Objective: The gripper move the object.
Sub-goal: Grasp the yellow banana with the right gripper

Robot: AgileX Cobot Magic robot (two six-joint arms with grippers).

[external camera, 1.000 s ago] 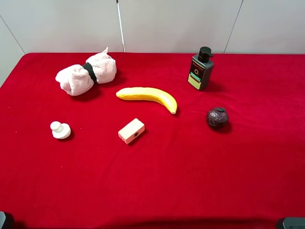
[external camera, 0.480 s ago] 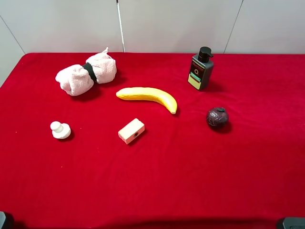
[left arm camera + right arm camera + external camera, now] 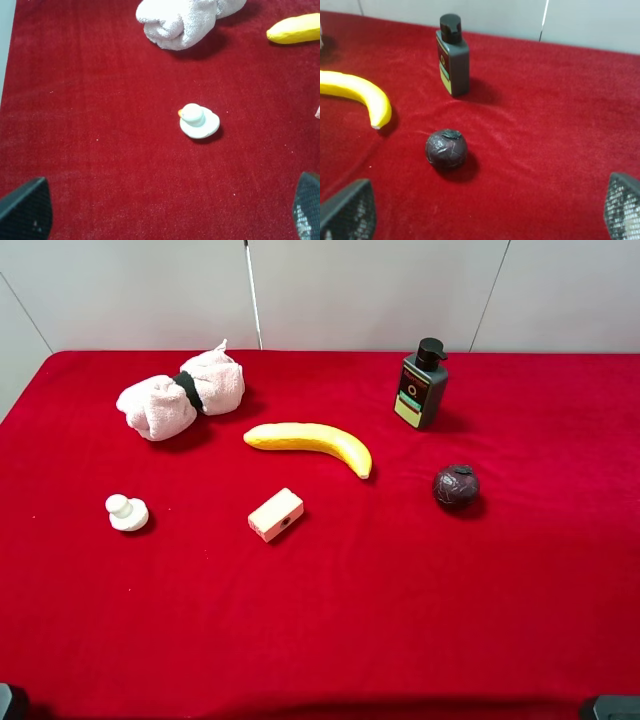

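Across the red cloth (image 3: 400, 620), ahead of both tools, banana (image 3: 310, 443) lies crosswise, approx midway btwn the 2. Right gripper (image 3: 485, 207) views more of it, prob nearer; it and left gripper (image 3: 167, 207) are spread wide, empty.

Bright, even; wrist views seemingly soft.

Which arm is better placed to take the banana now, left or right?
Probably right, though narrowly. The banana lies about mid-table, but its right end curves toward the front, and the right gripper, open, views that end fairly close. The left gripper sees only a tip at its picture's edge.
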